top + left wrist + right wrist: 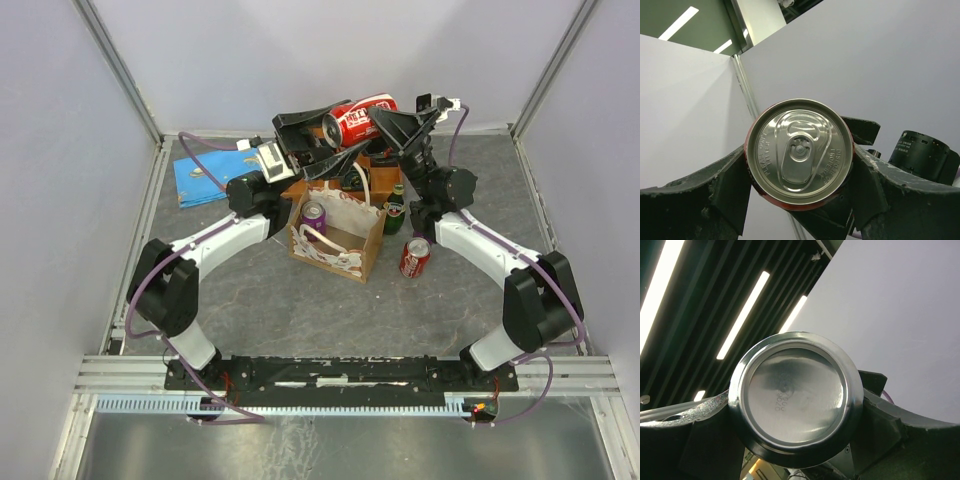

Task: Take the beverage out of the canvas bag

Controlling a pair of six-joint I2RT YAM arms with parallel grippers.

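Red can [360, 122] is up high over the desk [250, 295], clamped in both claws at once. The L wrist cam shows its top face-on: silver lid w/ the pull tab lying flat, and a sliver of red wall round the rim. Only the R wrist cam shows the other end, a dished silver base w/ a faint printed code. Only the top cam shows the can's side, red w/ white lettering, plus everything below it.

L claw [800, 167] is closed on the can, w/ a black finger [715, 190] pressed to each side of the wall at the lid end. R claw [796, 407] is closed on it too, its fingers [890, 427] hugging the base end. In the top cam the can lies nearly on its side, tilted, lid end toward the L claw and base end toward the R claw. The two claws face each other around it.

Below the claws the bag [335, 245] stands open on the desk: cream, red-patterned trim, white handles. The held can is well above it, not touching. A purple can [314, 215] stands upright inside the bag. Just behind the bag is an orange tray [297, 188], mostly hidden by the arms. A green bottle [397, 205] stands just R of the bag, w/ a 2nd red can [414, 257] upright near it. A blue cloth [200, 180] lies well off to the L.
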